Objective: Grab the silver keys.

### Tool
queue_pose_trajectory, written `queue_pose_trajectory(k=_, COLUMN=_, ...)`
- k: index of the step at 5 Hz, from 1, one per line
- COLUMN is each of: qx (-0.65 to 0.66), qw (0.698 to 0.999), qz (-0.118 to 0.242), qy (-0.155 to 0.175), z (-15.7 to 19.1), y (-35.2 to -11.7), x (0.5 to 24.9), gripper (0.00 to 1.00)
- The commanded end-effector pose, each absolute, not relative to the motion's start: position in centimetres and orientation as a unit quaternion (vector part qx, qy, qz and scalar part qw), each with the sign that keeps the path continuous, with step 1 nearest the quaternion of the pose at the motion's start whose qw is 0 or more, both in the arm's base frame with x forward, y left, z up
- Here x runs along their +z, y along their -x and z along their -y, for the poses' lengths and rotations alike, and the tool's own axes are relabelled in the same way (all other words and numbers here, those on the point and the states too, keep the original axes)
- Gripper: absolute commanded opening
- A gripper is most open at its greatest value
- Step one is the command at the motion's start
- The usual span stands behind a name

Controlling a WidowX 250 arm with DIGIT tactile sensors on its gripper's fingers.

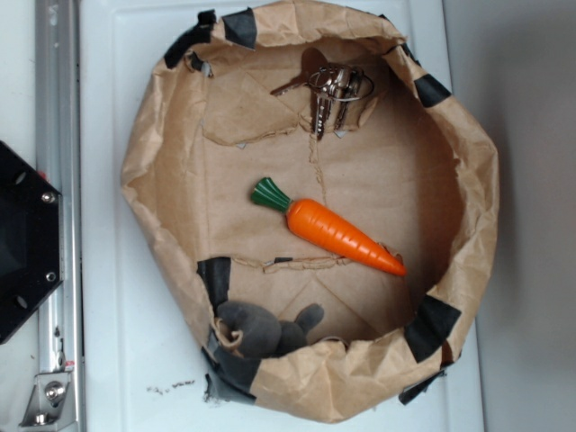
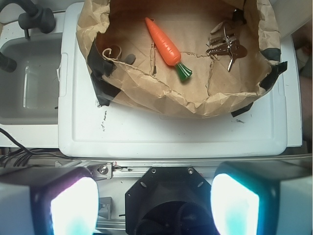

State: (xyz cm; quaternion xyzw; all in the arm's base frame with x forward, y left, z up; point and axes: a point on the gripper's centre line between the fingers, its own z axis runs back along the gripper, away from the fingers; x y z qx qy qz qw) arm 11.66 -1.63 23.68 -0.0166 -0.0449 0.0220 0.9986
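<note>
- White plastic surface [image 1: 135, 342] under everything, metal rail [image 1: 56, 135] running along one edge; wrist view also shows a grey sink [image 2: 29, 83] off to the side.
- Big crumpled brown paper bowl [image 1: 468, 180], rim patched with black tape, sits on that surface.
- Orange toy carrot [image 1: 342, 234] lies about mid-bowl, green top aimed up-left in the exterior view.
- Grey plush toy [image 1: 256, 331] tucked against the bowl wall, opposite side from the keys.
- Silver keys [image 1: 331, 90] lie flat by the far wall, well apart from the carrot. Rings bunched at one end; blades fan out, mostly toward the bowl's middle.
- Gripper [image 2: 154, 205] sits outside the bowl, fingers [image 2: 73, 205] spread wide, holding nothing.
</note>
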Motion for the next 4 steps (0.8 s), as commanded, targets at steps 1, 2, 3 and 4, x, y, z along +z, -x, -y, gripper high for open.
queue_pose_trajectory(k=1, qx=0.022, qw=0.999, qz=0.045, qy=0.017, z=1.6, y=-11.7, x=23.7, gripper=1.0)
queue_pose_trajectory(k=2, qx=0.031, qw=0.998, qz=0.046, qy=0.029, z=2.1, y=-15.8, x=23.9, gripper=1.0)
queue_pose_trajectory(k=3, qx=0.005, qw=0.997, qz=0.068, qy=0.045, z=2.3, y=-18.5, x=23.7, gripper=1.0)
queue_pose_trajectory(k=4, qx=0.015, qw=0.992, qz=0.116, qy=0.036, z=1.0, y=-21.4, x=21.6, gripper=1.0)
